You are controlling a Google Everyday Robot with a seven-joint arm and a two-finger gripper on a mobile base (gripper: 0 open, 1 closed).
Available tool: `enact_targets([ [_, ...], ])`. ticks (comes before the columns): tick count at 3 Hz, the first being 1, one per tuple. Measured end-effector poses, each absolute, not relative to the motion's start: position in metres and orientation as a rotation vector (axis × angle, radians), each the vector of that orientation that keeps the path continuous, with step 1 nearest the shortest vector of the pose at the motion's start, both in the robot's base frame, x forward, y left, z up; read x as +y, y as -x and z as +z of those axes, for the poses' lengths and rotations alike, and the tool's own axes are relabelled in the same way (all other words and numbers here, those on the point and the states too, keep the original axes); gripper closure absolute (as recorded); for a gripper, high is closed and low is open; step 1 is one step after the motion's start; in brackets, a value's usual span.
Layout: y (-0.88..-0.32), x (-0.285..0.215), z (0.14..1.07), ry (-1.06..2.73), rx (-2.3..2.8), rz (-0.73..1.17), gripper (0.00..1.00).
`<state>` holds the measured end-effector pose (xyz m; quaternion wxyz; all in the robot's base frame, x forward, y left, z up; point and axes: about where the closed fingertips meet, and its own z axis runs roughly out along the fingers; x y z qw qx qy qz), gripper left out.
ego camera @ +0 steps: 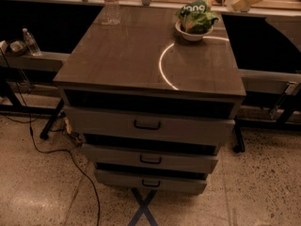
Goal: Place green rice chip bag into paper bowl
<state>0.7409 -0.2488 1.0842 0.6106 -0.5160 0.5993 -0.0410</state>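
The counter (122, 55) is coloured dark brown on top and is crossed by a thin, bright white arc (161, 62) towards its right edge. Light green foil with white lettering is shown on the green rice chip bag (196, 17) near the far right corner. A plain off-white is seen on the paper bowl (193, 33) beneath it. The gripper (237, 4), coloured pale cream, is seen just beyond that far right corner. Grey fronts with dark handles (146, 125) are shown on the drawers (188, 126). The floor (37, 182) is speckled in beige and marked with a blue tape cross (143, 208) below the front edge.
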Motion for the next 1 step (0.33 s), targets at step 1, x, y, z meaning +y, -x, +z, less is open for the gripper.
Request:
enact_targets([
  [1,-0.7211,-0.2616,1.0818,1.133,1.367,-0.057,0.00],
])
